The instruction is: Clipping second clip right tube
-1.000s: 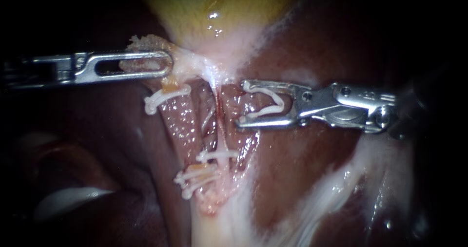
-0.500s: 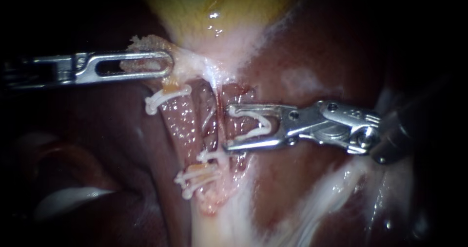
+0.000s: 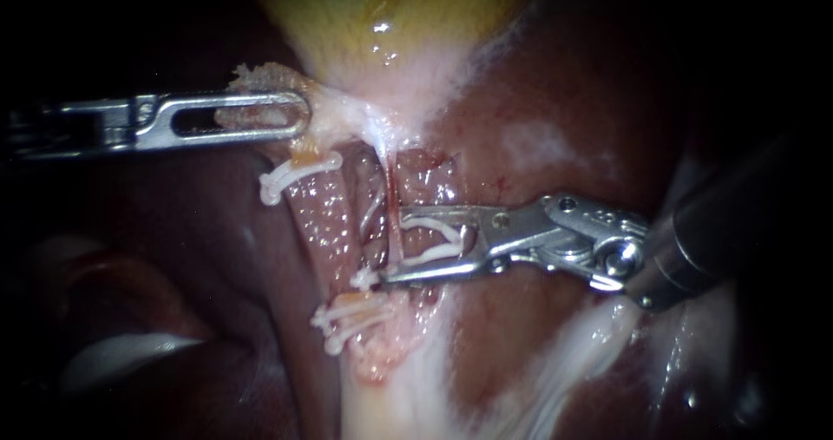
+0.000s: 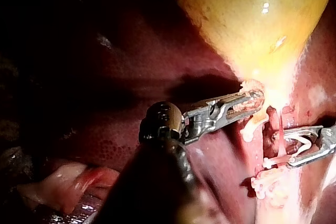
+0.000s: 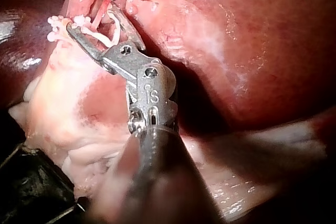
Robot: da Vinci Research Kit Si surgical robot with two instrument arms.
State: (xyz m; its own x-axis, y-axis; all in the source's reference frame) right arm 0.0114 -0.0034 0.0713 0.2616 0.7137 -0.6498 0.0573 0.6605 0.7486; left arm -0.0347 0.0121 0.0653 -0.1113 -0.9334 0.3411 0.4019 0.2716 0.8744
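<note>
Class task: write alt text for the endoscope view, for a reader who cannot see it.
The right instrument holds an open white clip between its jaws, tips reaching the right tube, just above a closed clip on it. The left instrument grips pale tissue below the yellow gallbladder.

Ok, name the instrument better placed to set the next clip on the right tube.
The right instrument. Its jaws hold an open clip and appear to flank the right tube, just above the placed clip. The left instrument is busy, jaws shut on tissue below the gallbladder.
</note>
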